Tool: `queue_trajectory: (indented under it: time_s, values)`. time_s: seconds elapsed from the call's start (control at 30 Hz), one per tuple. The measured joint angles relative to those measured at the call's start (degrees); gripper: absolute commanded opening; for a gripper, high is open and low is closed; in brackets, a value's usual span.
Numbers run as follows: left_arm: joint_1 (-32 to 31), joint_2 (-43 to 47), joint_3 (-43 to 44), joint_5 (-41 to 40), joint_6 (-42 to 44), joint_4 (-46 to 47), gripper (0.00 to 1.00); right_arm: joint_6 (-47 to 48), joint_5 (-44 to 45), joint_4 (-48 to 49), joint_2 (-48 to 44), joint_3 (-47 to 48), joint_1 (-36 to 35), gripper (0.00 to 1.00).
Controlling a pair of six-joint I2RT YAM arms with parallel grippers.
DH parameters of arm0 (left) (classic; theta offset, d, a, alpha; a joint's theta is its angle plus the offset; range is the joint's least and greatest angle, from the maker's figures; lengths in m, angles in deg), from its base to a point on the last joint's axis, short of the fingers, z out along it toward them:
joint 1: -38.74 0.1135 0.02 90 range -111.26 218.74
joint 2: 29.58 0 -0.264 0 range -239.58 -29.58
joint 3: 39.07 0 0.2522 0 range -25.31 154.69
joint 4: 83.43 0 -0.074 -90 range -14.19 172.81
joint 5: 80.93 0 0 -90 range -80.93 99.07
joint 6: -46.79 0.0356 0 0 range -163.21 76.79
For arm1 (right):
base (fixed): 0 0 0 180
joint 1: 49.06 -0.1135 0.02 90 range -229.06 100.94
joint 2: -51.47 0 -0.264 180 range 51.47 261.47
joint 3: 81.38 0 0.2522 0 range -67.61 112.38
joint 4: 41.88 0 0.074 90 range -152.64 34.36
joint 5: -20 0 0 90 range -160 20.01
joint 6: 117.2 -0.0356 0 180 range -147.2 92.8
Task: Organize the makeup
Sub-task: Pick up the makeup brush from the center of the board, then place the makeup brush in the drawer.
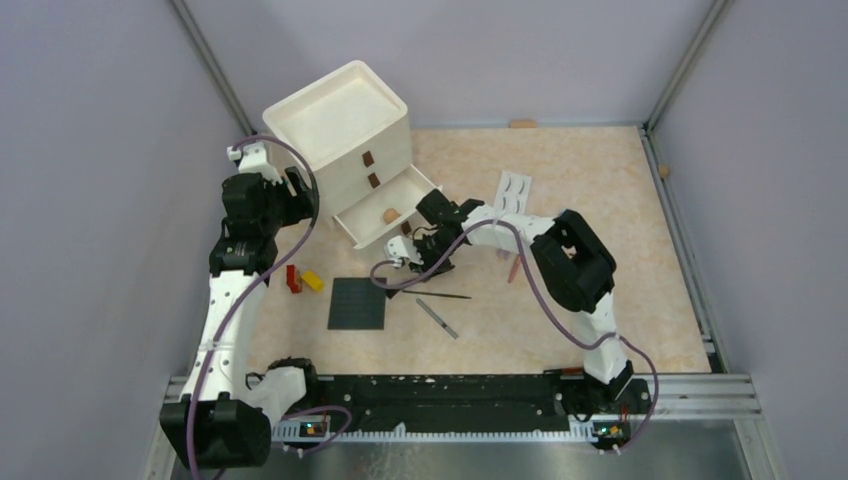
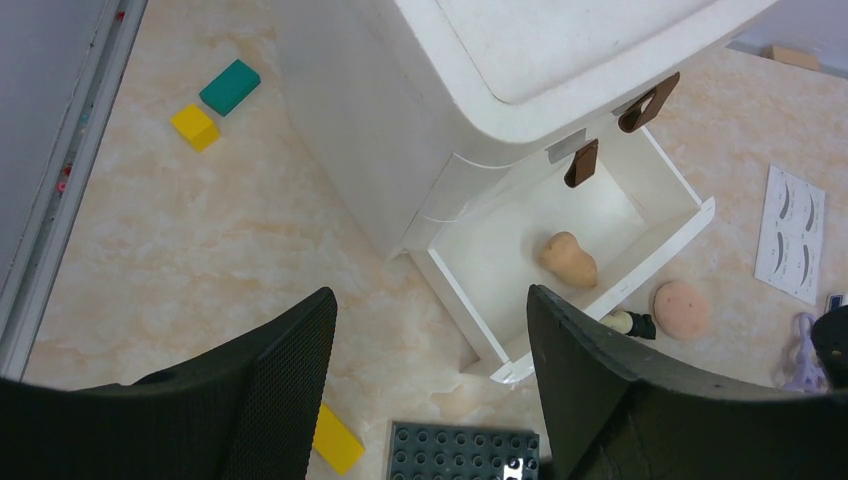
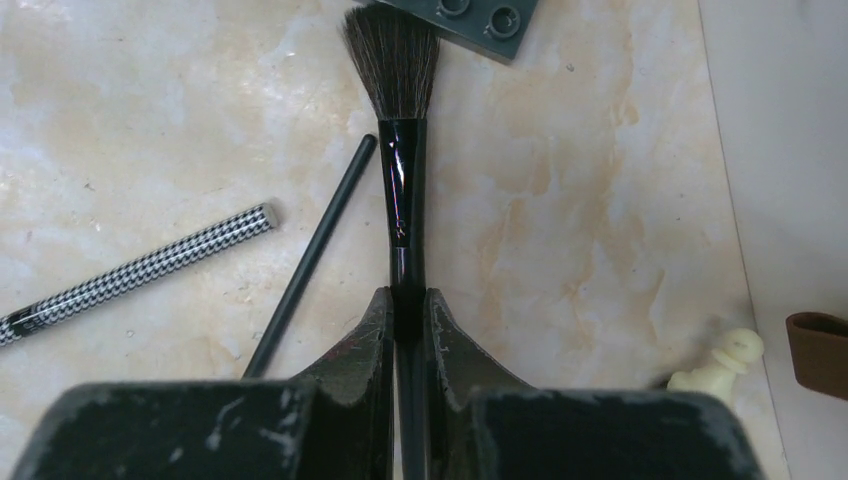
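Note:
My right gripper (image 3: 408,305) is shut on the handle of a black makeup brush (image 3: 403,170); its bristles point away, toward the dark studded plate (image 3: 470,20). A thin dark pencil (image 3: 315,250) and a houndstooth-patterned pencil (image 3: 140,270) lie left of the brush. In the top view this gripper (image 1: 400,258) is low over the table in front of the open bottom drawer (image 1: 372,232). My left gripper (image 2: 430,320) hangs open and holds nothing, above the table by the drawer's corner. A peach sponge (image 2: 569,259) lies in the drawer (image 2: 470,260). A round peach puff (image 2: 681,308) and a small cream chess pawn (image 2: 630,323) lie just outside it.
The white drawer unit (image 1: 340,130) stands at the back left. A white eyelash card (image 1: 514,190) lies behind the right arm, and a pinkish pencil (image 1: 513,268) beside it. Red and yellow bricks (image 1: 300,280) sit left of the studded plate (image 1: 357,303). Green (image 2: 230,86) and yellow (image 2: 195,127) bricks lie left of the unit.

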Motion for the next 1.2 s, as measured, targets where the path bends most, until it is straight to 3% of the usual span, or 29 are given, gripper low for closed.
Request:
queue_trajectory:
  time_s: [0.2,0.57,0.77,0.9,1.0,1.2]
  values:
    - [0.00,0.00,0.00,0.00,0.00,0.00,0.75,-0.79,-0.04,7.87,-7.65,-7.32,0.72,0.00]
    - [0.00,0.02,0.00,-0.22,0.02,-0.02,0.76,-1.64,2.03,20.79,-9.38,-1.57,2.69,0.01]
    - [0.00,0.02,0.00,-0.31,0.02,-0.02,0.76,-1.60,5.03,21.81,-0.46,15.15,3.50,0.33]
    - [0.00,0.02,0.00,-0.44,0.02,0.00,0.76,-2.21,6.80,22.73,1.60,18.32,3.87,0.41]
    - [0.00,0.02,0.00,-0.46,0.02,-0.02,0.76,-3.13,7.45,25.70,1.11,15.98,3.96,0.41]
    - [0.00,0.02,0.00,-0.42,0.02,-0.02,0.76,-10.78,9.75,34.91,-7.10,-3.41,3.96,0.41]
